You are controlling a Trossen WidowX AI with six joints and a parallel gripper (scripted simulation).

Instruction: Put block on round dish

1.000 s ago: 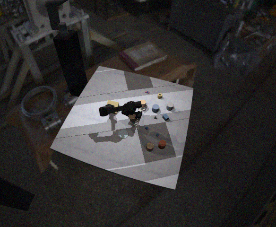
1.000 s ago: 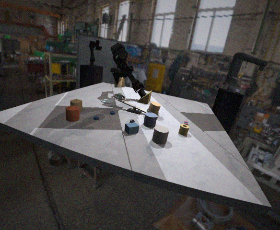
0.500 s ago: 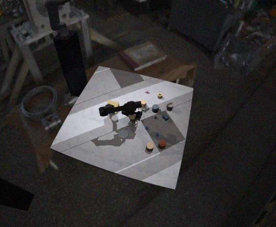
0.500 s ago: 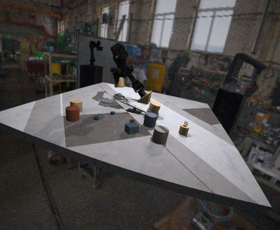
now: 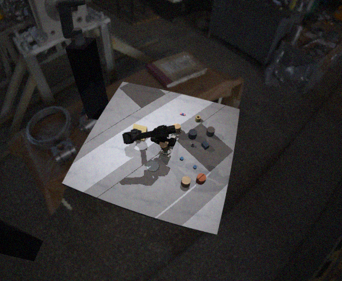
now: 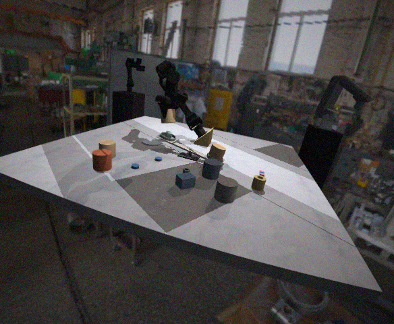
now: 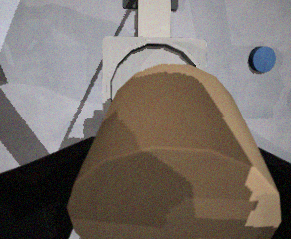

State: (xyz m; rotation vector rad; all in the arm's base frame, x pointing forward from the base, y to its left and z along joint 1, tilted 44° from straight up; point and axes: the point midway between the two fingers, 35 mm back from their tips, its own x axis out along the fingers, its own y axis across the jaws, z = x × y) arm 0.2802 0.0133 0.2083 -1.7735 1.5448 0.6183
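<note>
The end effector (image 6: pixel 201 133) is clamped on a tan cup (image 6: pixel 204 138), holding it roughly upright in the air above the balance, its wide mouth turned down. In the wrist view the lifted cup (image 7: pixel 172 164) fills most of the frame, and beyond it lies a pale square pad (image 7: pixel 154 55) at the end of the balance beam, marked with a dark ring and partly hidden behind the cup. The balance (image 6: pixel 183 148) is a thin beam lying across the surface (image 6: pixel 266 223); its other end carries the second tan cup (image 6: pixel 216 151), which stands upright with its mouth down. A small grey-green piece (image 6: pixel 169 133) sits on the beam end farthest from the exterior camera; whether that is the block cannot be told. The round dish (image 6: pixel 152 142) is a flat grey disc on the surface just beside that end, apart from both cups. Elsewhere on the surface stand an orange cylinder (image 6: pixel 102 160) near a tan cylinder (image 6: pixel 107 146), two small blue discs (image 6: pixel 134 165), a blue cube (image 6: pixel 185 180), a dark blue cylinder (image 6: pixel 211 168), a dark grey cylinder (image 6: pixel 225 189) and a yellow ring (image 6: pixel 258 182).
</note>
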